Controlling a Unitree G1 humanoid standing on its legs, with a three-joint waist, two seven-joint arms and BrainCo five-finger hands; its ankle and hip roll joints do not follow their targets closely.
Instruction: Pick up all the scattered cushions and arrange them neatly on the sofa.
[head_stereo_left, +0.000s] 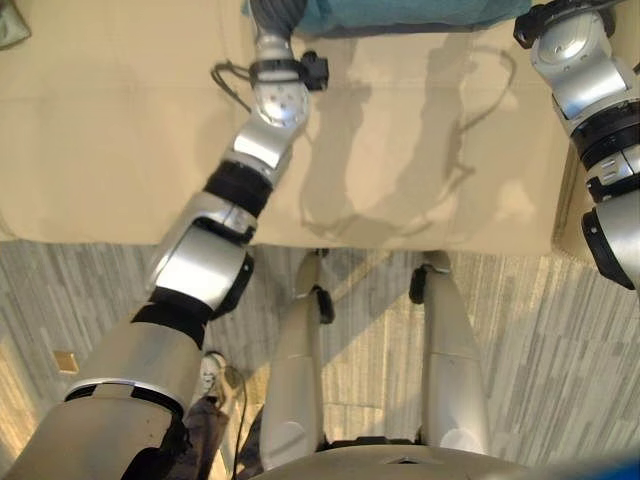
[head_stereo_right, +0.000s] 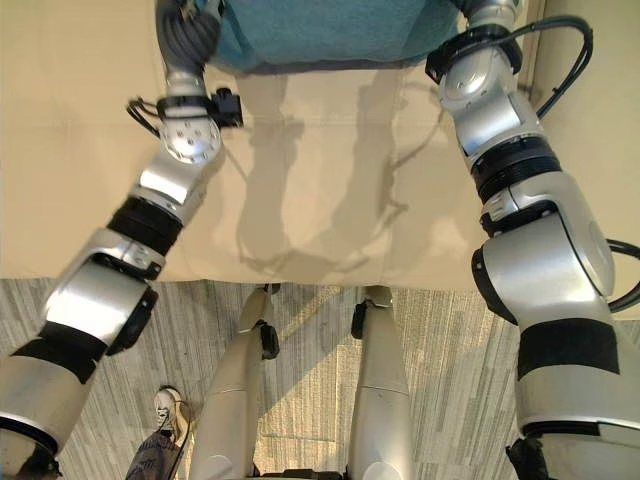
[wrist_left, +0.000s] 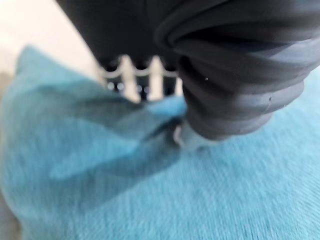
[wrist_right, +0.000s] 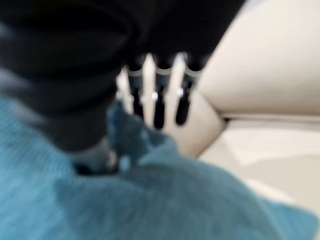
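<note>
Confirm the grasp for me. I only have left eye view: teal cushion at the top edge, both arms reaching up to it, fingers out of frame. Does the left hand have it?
Observer: No. In the left wrist view the left hand is letting go of a fold of the teal cushion.
Operator: Right side?
Observer: In the right wrist view the right hand is letting go of a corner of the same cushion.
Operator: Where is it relative to the sofa?
Observer: The right wrist view shows the beige sofa just past that corner, where its seat and backrest meet. I can't tell whether the cushion rests on the seat.
</note>
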